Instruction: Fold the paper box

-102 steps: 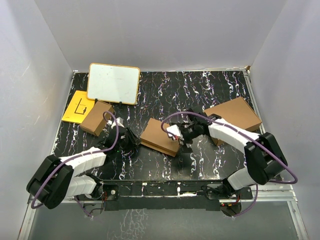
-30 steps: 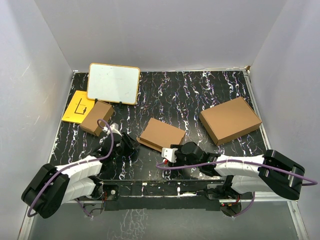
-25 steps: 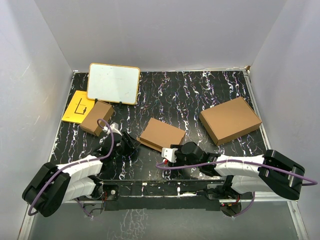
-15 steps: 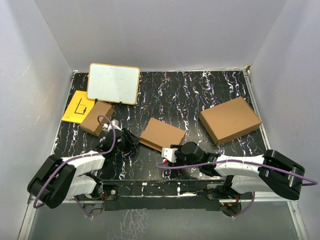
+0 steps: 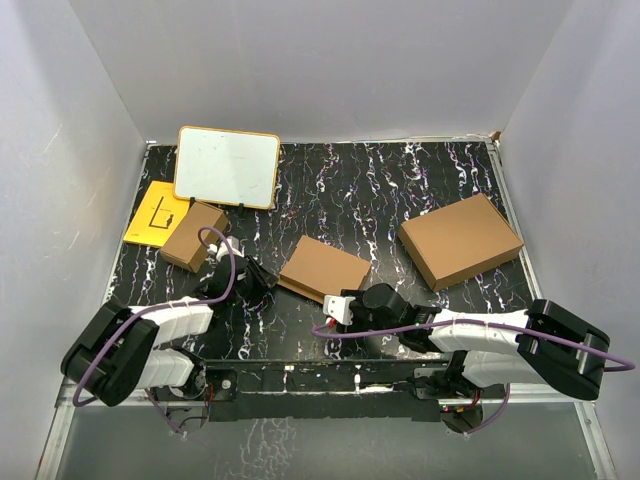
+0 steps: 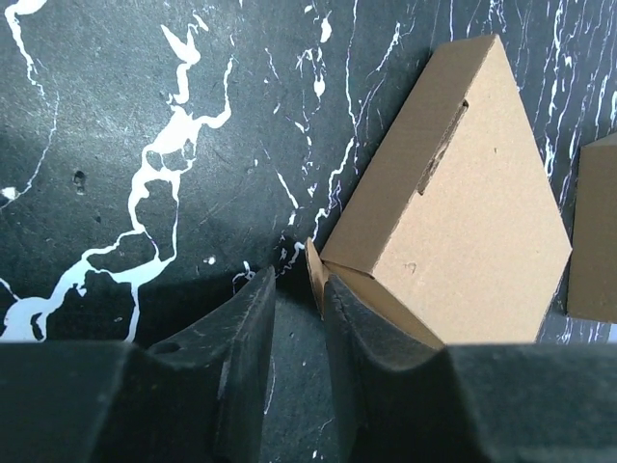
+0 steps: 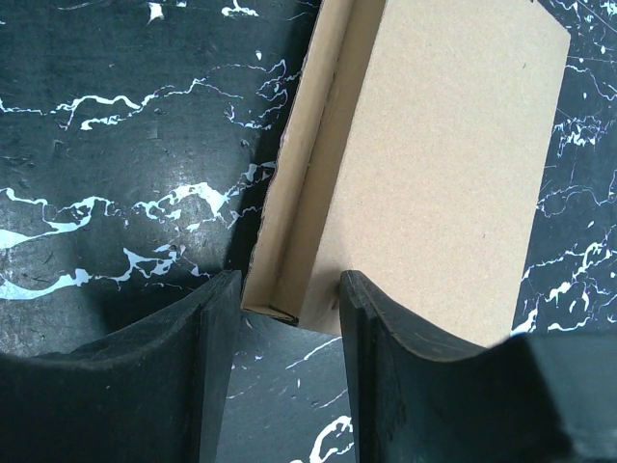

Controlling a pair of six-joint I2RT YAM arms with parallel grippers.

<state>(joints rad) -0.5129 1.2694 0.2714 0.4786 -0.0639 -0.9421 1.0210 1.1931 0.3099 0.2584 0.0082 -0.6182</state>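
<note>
Black marbled table [image 5: 400,190] is seen under both wrists. Between the fingers [image 6: 241,338] of the left gripper [image 6: 301,282] only a narrow gap is left. A small flap [image 6: 314,275] at the left corner of the paper box [image 5: 325,268] stands at its mouth, beside one finger, and is not pinched yet. The fingers [image 7: 217,347] of the right gripper [image 7: 289,282] are spread over the near corner of the box, but whether it is grasped cannot be told. Probably the box, lying mid-table with its lid down, is approached from two corners so that the flap can be tucked while the box is steadied. Since a second ago the left gripper has been brought closer to the box, and the right arm has hardly been moved.
</note>
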